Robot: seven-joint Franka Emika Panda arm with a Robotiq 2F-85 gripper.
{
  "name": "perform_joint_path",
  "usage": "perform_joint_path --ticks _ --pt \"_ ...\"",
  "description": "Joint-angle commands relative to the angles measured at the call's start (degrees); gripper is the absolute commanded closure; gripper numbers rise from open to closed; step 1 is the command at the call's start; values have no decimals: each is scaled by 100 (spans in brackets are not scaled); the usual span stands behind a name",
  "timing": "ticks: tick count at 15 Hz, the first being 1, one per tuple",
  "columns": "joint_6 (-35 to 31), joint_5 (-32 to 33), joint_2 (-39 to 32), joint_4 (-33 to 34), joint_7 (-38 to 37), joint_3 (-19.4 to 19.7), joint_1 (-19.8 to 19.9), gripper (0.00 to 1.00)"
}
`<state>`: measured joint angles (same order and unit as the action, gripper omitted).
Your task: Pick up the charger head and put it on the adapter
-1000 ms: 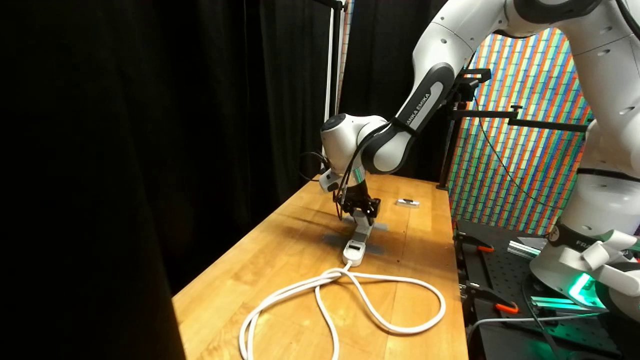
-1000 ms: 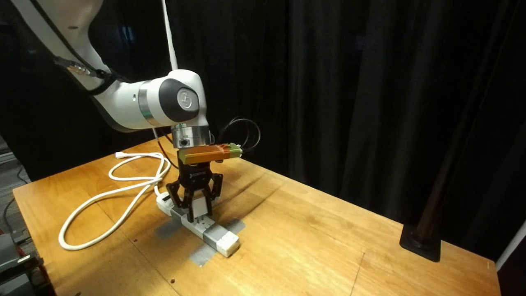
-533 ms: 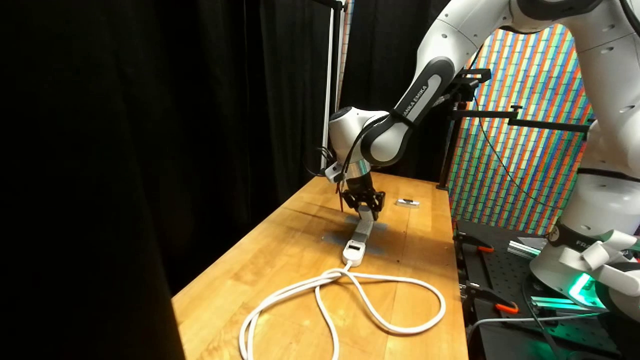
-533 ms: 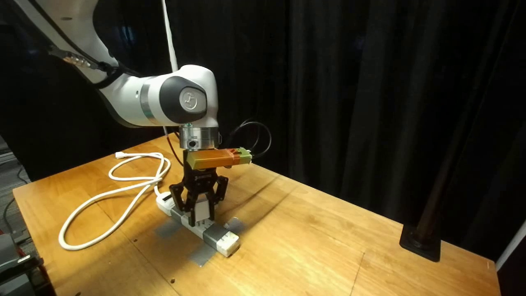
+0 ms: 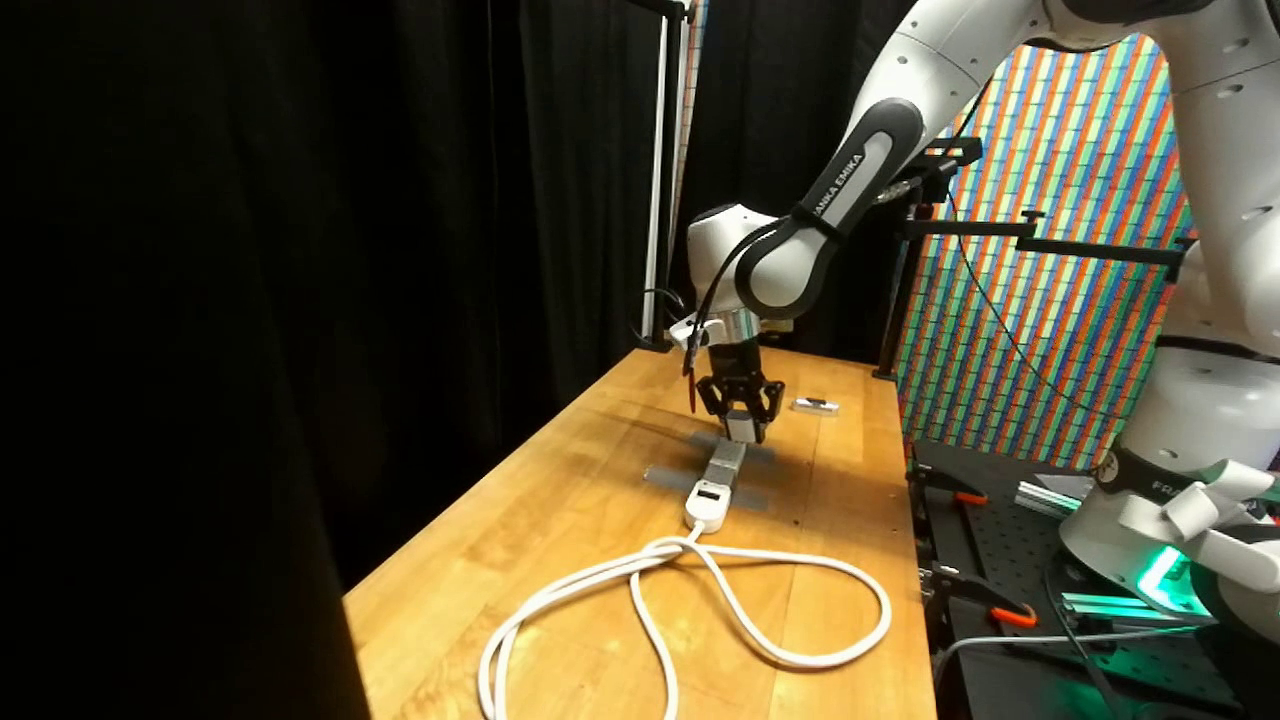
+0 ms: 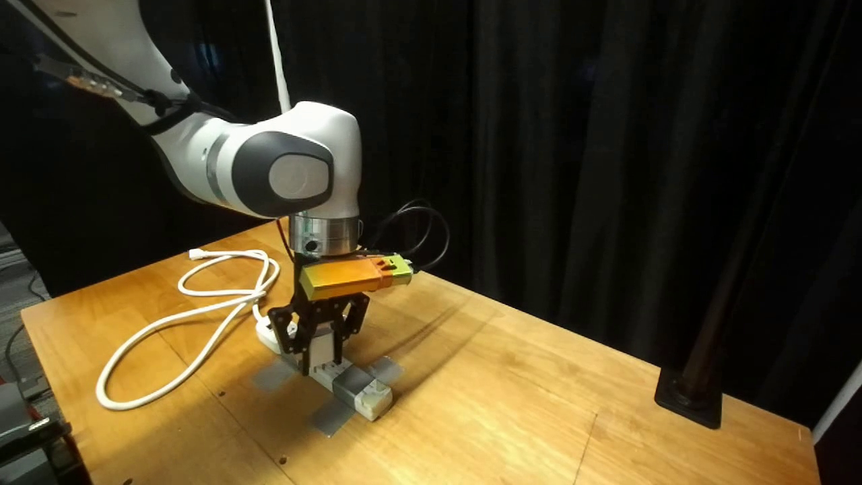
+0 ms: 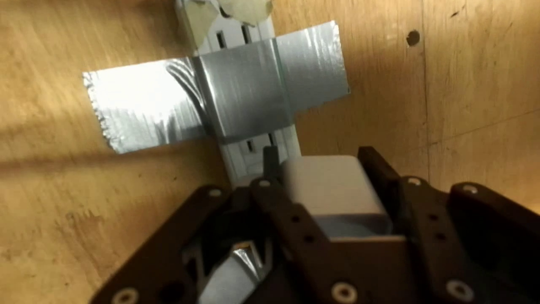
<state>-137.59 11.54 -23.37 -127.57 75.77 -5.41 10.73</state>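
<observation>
My gripper (image 6: 322,368) is shut on the charger head (image 6: 322,350), a small white block, and points down over the middle of the adapter. Thin prongs seem to show under the head. The adapter (image 6: 374,399) is a narrow white strip taped to the table. In the wrist view my gripper (image 7: 318,150) has a finger on each side of the head (image 7: 331,185), which sits to the right of the adapter's (image 7: 253,154) line and hides part of it. In an exterior view the head (image 5: 741,428) is beyond the adapter's display end (image 5: 707,505). Whether they touch cannot be told.
Grey tape (image 7: 312,63) crosses the adapter onto the wooden table (image 6: 539,404). A thick white cord (image 5: 830,658) loops over the table. A small flat white and dark object (image 5: 815,405) lies near the back. A black stand foot (image 6: 688,397) stands at the table's edge.
My gripper, still holding the charger head, has shifted right in an exterior view and stands more upright. It has turned slightly. The adapter has not moved.
</observation>
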Motion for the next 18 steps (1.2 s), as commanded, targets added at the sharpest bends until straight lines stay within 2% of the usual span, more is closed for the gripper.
perform_joint_path --ticks 1,3,8,18 --pt "-391 -631 415 -415 609 -116 119 77" --pt "-543 -756 448 -459 640 -66 33 77" --pt "-863 -598 341 -462 301 74 -172 77" --pt "-1025 -782 154 -380 421 -10 -55 77"
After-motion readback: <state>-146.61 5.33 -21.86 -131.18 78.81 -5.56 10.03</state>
